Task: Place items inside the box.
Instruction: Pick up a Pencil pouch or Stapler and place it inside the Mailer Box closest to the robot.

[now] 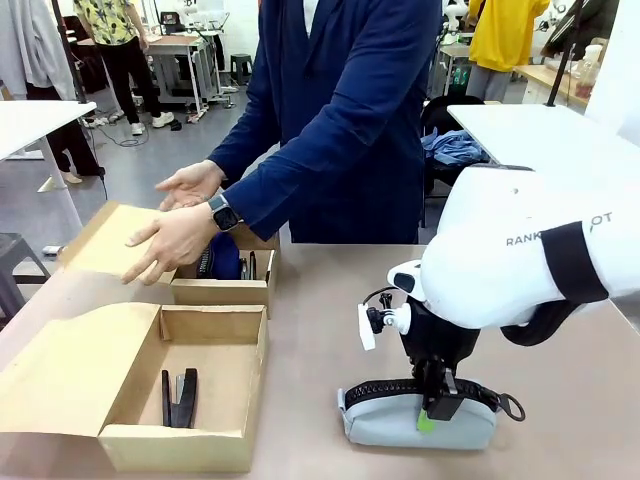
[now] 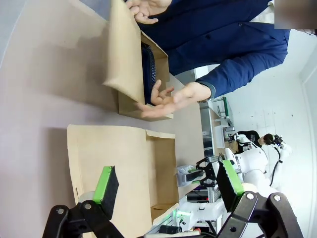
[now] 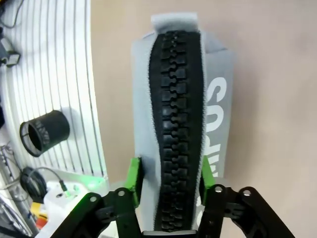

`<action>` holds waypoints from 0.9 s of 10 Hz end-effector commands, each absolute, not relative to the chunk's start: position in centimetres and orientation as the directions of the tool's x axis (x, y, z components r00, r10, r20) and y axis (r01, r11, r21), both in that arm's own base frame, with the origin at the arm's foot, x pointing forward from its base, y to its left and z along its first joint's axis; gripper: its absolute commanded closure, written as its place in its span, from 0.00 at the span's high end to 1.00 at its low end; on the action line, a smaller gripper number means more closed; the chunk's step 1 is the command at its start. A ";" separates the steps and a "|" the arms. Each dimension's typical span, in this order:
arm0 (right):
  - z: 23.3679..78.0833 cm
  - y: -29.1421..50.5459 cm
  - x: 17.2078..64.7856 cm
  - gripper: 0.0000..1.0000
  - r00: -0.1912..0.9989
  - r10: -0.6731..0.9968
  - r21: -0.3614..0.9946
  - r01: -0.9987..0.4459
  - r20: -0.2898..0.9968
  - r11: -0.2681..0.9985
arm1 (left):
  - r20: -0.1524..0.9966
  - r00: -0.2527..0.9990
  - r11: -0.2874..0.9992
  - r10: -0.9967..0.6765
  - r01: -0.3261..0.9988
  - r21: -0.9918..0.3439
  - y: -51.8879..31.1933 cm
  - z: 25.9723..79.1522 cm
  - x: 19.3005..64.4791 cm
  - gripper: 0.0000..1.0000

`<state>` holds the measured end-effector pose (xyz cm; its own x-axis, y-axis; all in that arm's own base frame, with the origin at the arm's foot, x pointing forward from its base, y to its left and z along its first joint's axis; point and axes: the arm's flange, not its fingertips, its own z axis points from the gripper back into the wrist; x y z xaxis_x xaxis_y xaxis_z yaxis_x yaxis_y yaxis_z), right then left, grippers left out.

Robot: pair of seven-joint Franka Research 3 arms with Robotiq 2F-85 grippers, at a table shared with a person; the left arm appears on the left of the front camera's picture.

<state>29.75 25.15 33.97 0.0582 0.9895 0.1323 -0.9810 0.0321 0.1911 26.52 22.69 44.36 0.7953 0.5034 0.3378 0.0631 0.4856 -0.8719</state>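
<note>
A pale grey-blue zip pencil case [image 1: 385,425] lies on the table at the front right, black zipper upward. My right gripper [image 1: 432,408] comes down onto it from above. In the right wrist view its green pads [image 3: 133,173] press both long sides of the pencil case [image 3: 218,74], which narrows between them. The near open cardboard box [image 1: 215,322] holds a black stapler [image 1: 183,398]. A second, smaller box [image 1: 222,291] behind it holds a navy pouch [image 1: 222,258]. My left gripper [image 2: 168,186] hangs open and empty off to the side of the near box [image 2: 158,168].
The person in a dark blue jacket stands at the far side, both hands [image 1: 175,240] over the smaller box's raised flap [image 1: 110,240]. The tan tabletop [image 1: 330,300] between the boxes and the pencil case is bare. Other tables stand behind.
</note>
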 end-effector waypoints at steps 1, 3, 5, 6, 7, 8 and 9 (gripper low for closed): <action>34.7 25.1 29.3 0.00 0.146 0.981 0.235 -0.965 0.129 0.113 | 0.358 0.785 0.476 0.506 0.092 -0.875 22.6 44.3 26.6 1.00; 34.8 25.0 29.3 0.00 0.192 0.976 0.273 -0.949 0.105 0.158 | 0.358 0.785 0.476 0.506 0.092 -0.875 22.6 44.3 26.6 1.00; 35.8 24.2 29.1 0.00 0.255 0.964 0.313 -0.924 0.080 0.218 | 0.358 0.785 0.476 0.506 0.092 -0.875 22.6 44.3 26.6 1.00; 38.4 23.2 28.9 0.00 0.347 0.935 0.347 -0.888 0.070 0.303 | 0.358 0.785 0.476 0.506 0.092 -0.875 22.6 44.3 26.6 1.00; 43.2 21.8 27.9 0.00 0.489 0.859 0.377 -0.832 0.152 0.407 | 0.358 0.785 0.476 0.506 0.092 -0.875 22.6 44.3 26.6 1.00; 47.4 20.1 26.7 0.00 0.635 0.732 0.437 -0.747 0.246 0.501 | 0.358 0.785 0.476 0.506 0.092 -0.875 22.6 44.3 26.6 1.00; 50.0 18.1 25.6 0.00 0.768 0.584 0.508 -0.624 0.261 0.594 | 0.358 0.785 0.476 0.506 0.092 -0.875 22.6 44.3 26.6 1.00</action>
